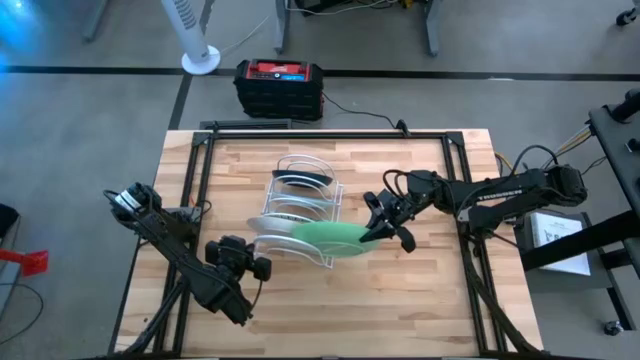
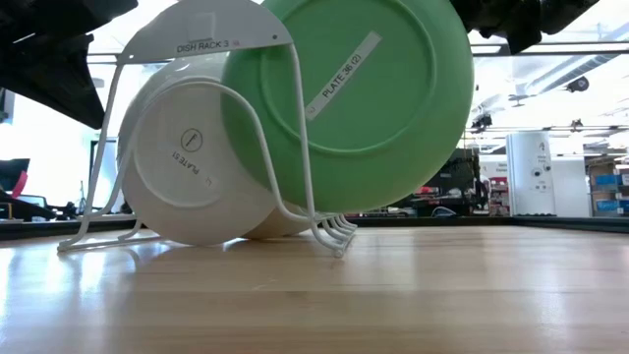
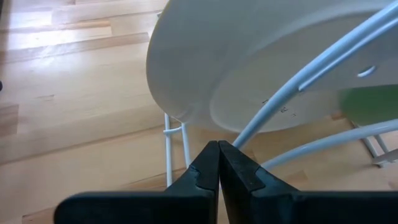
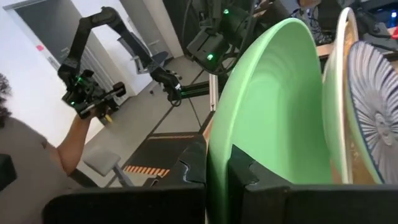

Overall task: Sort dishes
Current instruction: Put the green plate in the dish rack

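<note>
Right gripper (image 4: 217,171) had its fingers pinching the rim of the light green plate (image 1: 330,238), leaning at the front end of the white wire rack (image 1: 300,205) mid-table. I'd keep that plate upright and drop it straight between the wires. Left gripper (image 3: 218,163) sat pressed together just beside the rack.
</note>
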{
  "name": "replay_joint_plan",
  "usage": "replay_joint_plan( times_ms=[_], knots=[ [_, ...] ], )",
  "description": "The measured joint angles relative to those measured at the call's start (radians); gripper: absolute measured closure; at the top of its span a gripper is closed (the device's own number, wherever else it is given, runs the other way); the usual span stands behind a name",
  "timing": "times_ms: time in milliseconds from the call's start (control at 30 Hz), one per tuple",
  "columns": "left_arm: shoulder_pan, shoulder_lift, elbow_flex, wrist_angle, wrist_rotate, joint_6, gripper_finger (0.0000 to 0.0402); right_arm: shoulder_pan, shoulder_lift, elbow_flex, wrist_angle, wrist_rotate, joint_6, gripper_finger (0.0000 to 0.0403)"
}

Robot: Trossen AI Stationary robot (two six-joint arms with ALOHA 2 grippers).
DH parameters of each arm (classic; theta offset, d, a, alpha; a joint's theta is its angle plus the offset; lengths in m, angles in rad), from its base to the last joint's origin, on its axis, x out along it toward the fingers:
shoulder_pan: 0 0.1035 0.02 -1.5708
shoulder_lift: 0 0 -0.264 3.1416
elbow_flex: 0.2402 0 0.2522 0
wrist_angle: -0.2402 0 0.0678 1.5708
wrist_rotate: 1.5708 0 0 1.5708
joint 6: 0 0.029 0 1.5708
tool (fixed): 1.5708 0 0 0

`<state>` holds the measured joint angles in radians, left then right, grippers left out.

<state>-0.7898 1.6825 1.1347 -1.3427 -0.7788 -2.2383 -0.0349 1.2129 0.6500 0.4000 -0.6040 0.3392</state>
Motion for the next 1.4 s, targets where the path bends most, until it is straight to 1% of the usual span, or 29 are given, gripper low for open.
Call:
replay_joint_plan(
  times_ms=[133,400,667,800,967,1167,1267,1400],
  knots=[
    [0.001,0.000,0.000,0.009,0.002,0.000,0.0401,-0.001,0.000,0.000,0.001,0.029,0.016,0.0382],
    [0.002,0.000,0.000,0.023,0.001,0.000,0.0401,-0.004,0.000,0.004,-0.003,0.132,0.039,0.0310],
    [0.003,0.000,0.000,0.024,0.001,0.000,0.0402,-0.002,0.000,0.008,-0.006,0.123,0.045,0.0240],
    [0.009,0.000,0.000,0.024,0.001,0.000,0.0402,0.005,0.000,0.008,-0.007,0.116,0.032,0.0215],
    [0.014,0.000,0.000,0.025,0.001,0.000,0.0402,0.021,0.000,0.008,-0.006,0.113,0.023,0.0198],
    [0.017,0.000,0.000,0.036,0.000,0.000,0.0402,0.024,0.000,0.016,0.000,0.111,0.041,0.0188],
    [0.018,0.000,0.000,0.046,0.000,0.000,0.0402,0.024,0.000,0.017,0.000,0.141,0.040,0.0190],
    [0.019,0.000,0.000,0.054,-0.001,0.000,0.0402,0.024,0.000,0.017,0.000,0.217,0.003,0.0201]
  ],
)
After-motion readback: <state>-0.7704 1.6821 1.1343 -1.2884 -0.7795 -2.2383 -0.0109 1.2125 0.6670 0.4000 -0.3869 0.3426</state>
